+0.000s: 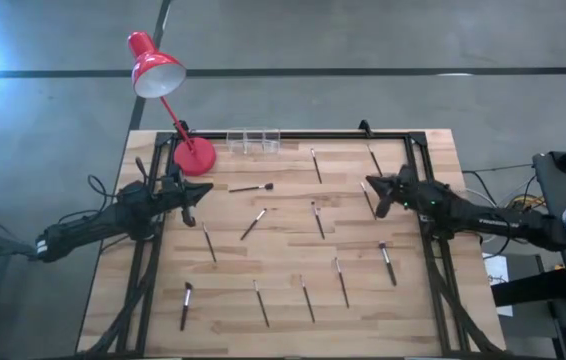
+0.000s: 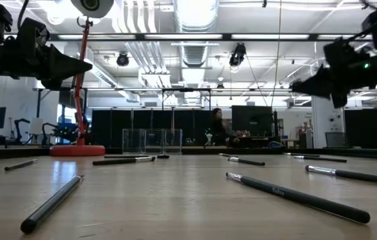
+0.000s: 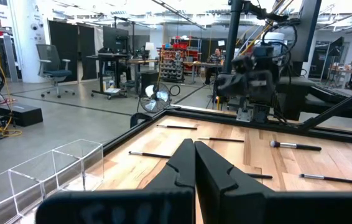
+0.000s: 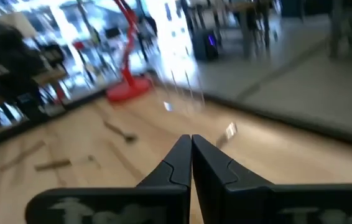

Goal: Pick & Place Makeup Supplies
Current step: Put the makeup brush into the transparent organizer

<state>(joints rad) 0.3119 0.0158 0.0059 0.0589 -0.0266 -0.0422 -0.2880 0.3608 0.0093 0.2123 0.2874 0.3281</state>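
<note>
Both grippers hang above the wooden table [image 1: 283,340], fingers pressed together and holding nothing: left gripper [image 1: 191,205] at the left edge near the red lamp [image 1: 163,80], right gripper [image 1: 375,190] at the right edge. We note the makeup brushes [image 1: 318,220] lie flat and scattered between them, well apart, mostly with long axes running toward and away from the clear organizer [image 1: 253,140], a few skewed or crosswise. We judge the risk thus: thin round handles may roll or slip if the fingers close along the axis.
</note>
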